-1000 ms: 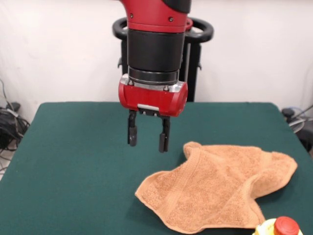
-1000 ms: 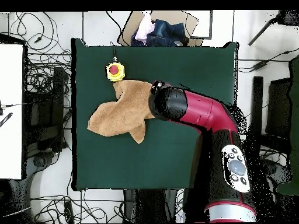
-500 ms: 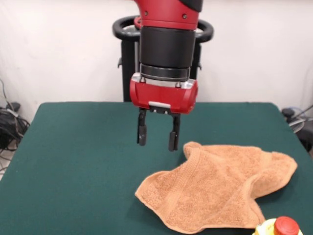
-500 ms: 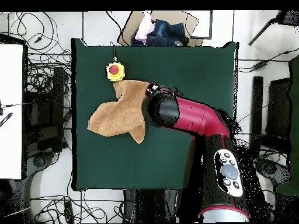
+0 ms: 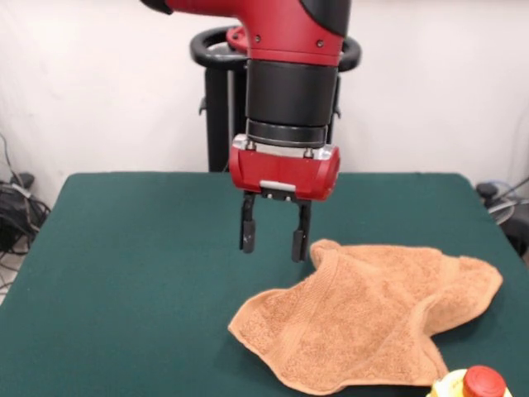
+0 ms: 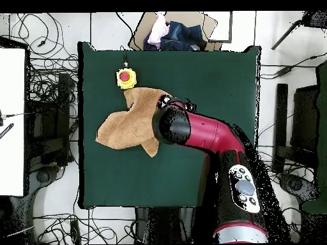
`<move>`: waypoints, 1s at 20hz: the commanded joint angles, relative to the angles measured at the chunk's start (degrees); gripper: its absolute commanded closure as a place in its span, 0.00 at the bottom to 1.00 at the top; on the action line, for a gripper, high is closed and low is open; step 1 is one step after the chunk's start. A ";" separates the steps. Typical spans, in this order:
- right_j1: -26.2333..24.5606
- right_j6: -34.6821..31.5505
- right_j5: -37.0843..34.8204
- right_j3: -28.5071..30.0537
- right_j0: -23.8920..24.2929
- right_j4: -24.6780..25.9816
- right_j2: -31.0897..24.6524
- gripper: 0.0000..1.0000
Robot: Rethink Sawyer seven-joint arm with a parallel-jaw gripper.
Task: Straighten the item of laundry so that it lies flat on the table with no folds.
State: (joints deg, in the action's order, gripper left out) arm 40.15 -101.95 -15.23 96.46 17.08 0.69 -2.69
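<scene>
Front view | end effector jaws apart, empty | poised beside crumpled towel corner, not grabbing | surface

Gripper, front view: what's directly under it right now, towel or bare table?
Under the open gripper shows bare green table; the towel starts just beside one finger. Overhead, the arm covers that spot, so contact cannot be confirmed.
</scene>
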 commanded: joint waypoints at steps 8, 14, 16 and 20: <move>14.14 -9.92 -18.53 8.50 -5.17 -2.07 6.12 0.00; 14.89 -7.20 -20.57 8.35 -3.59 -1.45 4.99 0.00; 13.58 -7.14 -18.50 8.46 -2.78 -1.17 4.02 0.00; 10.19 -6.62 -15.50 6.88 -1.59 -0.28 2.57 0.00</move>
State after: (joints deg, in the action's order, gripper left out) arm 53.93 -101.95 -32.36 100.08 13.87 0.41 1.39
